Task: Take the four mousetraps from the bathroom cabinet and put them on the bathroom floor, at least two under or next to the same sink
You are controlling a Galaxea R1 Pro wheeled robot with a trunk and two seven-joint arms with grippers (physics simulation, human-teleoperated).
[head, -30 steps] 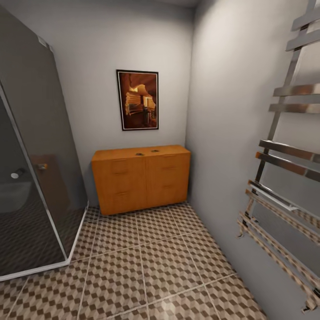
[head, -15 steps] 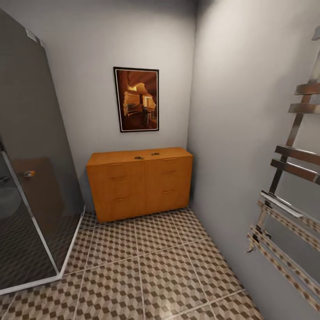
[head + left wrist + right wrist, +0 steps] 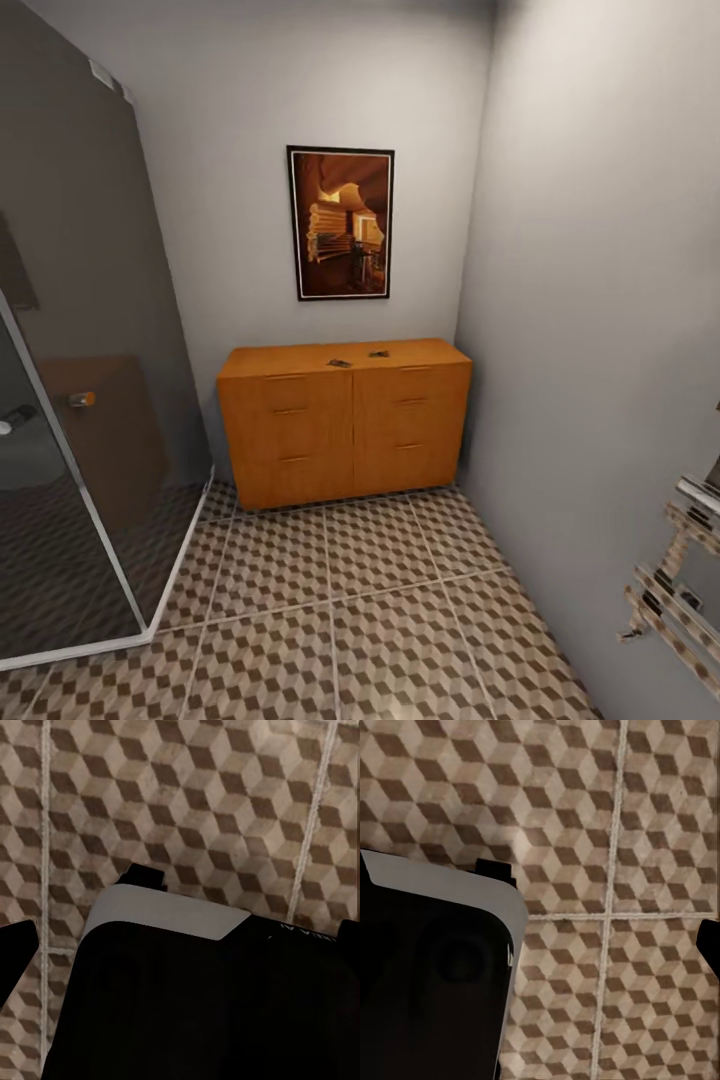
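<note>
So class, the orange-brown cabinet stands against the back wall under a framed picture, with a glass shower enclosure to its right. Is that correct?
Not quite. In the head view the glass shower enclosure stands to the left of the cabinet, not the right. The cabinet does stand against the back wall under the framed picture.

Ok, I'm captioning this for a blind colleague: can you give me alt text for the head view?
A low orange-brown wooden cabinet stands against the far wall of a bathroom, with two small dark mousetraps lying on its top. A framed picture hangs above it, a glass shower enclosure stands to the left, and the cube-patterned bathroom floor fills the foreground.
</note>
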